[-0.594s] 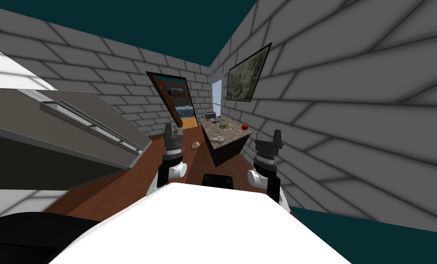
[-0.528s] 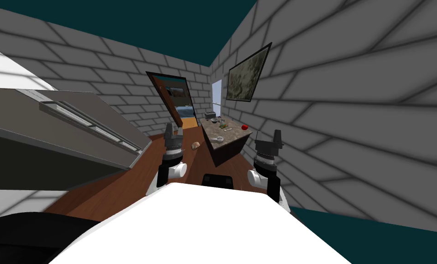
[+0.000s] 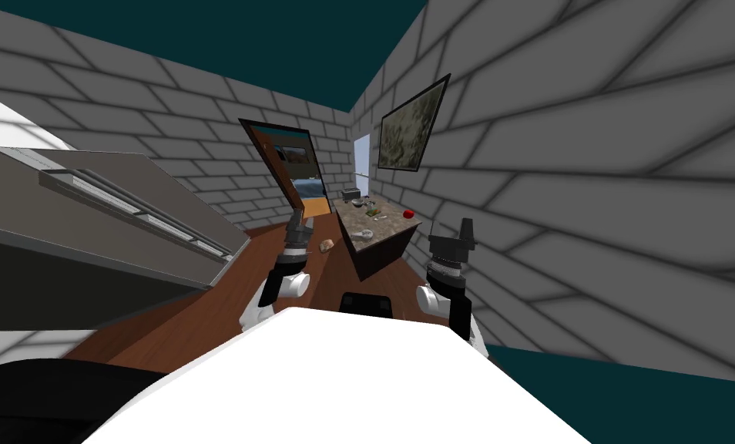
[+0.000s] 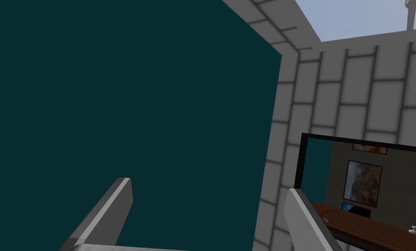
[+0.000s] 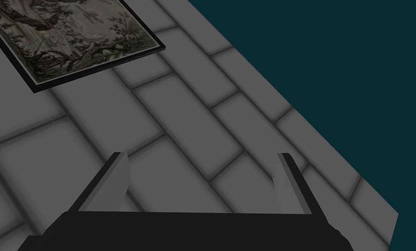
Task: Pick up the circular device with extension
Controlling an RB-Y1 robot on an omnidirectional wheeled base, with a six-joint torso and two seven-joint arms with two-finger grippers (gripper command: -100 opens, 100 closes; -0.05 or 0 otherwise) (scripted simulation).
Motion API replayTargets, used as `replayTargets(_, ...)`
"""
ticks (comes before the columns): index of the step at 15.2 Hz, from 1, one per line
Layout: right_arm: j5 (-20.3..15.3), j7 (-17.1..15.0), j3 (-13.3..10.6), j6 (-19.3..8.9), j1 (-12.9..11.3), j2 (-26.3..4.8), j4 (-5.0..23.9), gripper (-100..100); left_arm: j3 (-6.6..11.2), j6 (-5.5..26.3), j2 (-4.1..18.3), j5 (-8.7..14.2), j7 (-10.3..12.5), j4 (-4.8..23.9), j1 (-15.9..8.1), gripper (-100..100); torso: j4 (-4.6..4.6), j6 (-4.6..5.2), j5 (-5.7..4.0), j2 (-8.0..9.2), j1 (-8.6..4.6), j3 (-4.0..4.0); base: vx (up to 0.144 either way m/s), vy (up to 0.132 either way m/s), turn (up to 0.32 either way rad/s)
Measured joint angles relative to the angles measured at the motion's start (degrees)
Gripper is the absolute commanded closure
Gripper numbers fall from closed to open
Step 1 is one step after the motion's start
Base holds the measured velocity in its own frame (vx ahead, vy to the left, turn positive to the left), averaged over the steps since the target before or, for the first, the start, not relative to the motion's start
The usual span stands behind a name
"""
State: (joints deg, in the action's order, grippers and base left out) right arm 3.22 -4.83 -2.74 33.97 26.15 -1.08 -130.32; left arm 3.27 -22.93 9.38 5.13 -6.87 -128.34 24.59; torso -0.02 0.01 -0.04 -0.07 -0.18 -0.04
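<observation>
- Head view: the round grey device point(image 3: 365, 233) with a stick part lies on the near end of the counter point(image 3: 381, 253). The left gripper point(image 3: 297, 223) and right gripper point(image 3: 451, 230) are raised, well apart from it, holding nothing.
- Left wrist view: its fingers point(image 4: 109, 213) are spread wide.
- Right wrist view: its fingers point(image 5: 115, 178) are spread wide too.

L claw point(image 3: 298, 222), R claw point(image 3: 451, 228) raised, fingers apart.
</observation>
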Motion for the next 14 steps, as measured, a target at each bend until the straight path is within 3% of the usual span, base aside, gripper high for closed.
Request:
replayTargets(4,0.0,0.0,0.0,0.0,0.0,0.0,0.0,0,0.42,4.31,3.14,1.83,1.15,2.25,-1.58,-100,-0.01,0.0,0.0,-0.02,0.0,-0.01,0.016,-0.041,-0.038)
replayTargets(14,0.0,0.0,0.0,0.0,0.0,0.0,0.0,0,1.22,14.81,8.33,5.52,3.44,5.07,-3.76,-100,0.0,-0.01,0.0,0.0,0.02,0.0,0.015,-0.039,-0.037)
